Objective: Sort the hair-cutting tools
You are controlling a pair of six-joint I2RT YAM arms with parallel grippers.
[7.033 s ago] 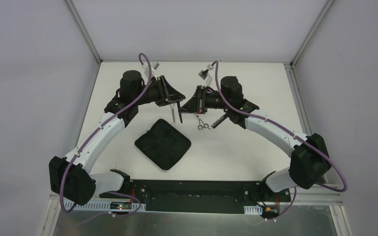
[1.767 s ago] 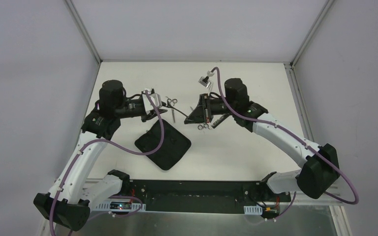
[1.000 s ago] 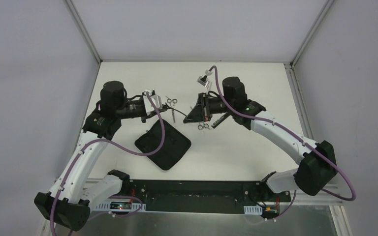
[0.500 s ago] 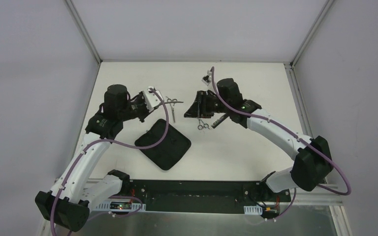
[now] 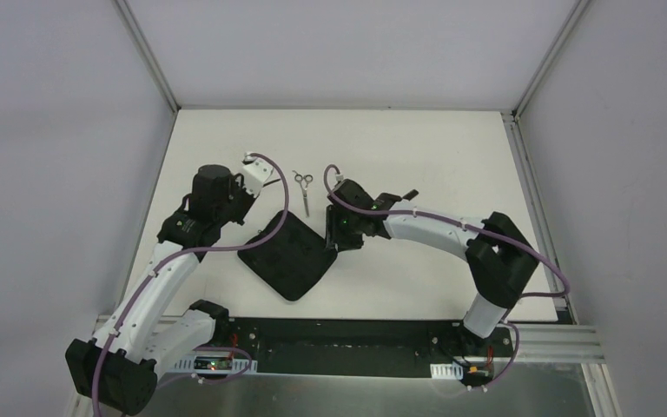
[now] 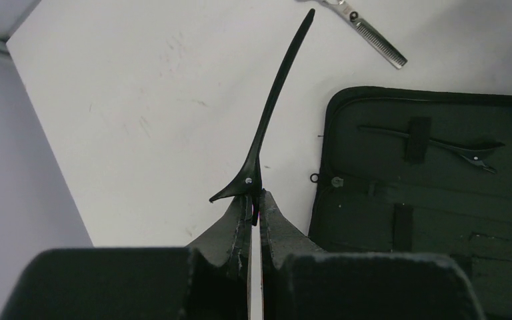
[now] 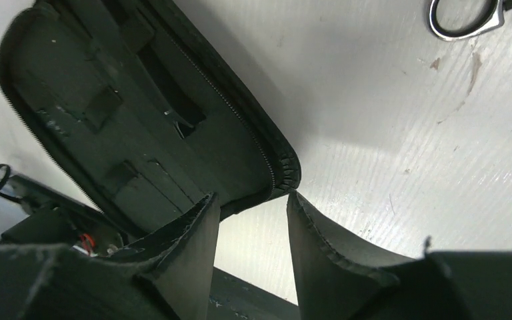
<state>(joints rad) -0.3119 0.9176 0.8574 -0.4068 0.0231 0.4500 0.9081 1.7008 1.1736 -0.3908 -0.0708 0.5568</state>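
My left gripper [image 6: 255, 200] is shut on the hinge end of a thin black clip [image 6: 281, 87], which points away over the bare table. A second dark clip [image 6: 450, 145] lies strapped inside the open black zip case [image 6: 433, 227]. Silver ring-handled scissors [image 5: 304, 183] lie behind the case, and their toothed blade [image 6: 373, 44] shows in the left wrist view. My right gripper [image 7: 253, 197] is open, low at the case's right corner [image 7: 281, 175], with that zip edge between its fingertips. The rings of another pair of scissors [image 7: 467, 20] lie beyond it.
The case [image 5: 288, 254] lies open at the front left of the white table [image 5: 452, 148]. A small black item [image 5: 408, 193] shows behind the right arm. Frame posts and grey walls bound the table at the back and sides. The black base rail [image 5: 339, 334] runs along the near edge.
My right arm has swung from the back middle down to the case's right corner, and its jaws have opened. My left gripper has closed on the clip and drawn back to the left.
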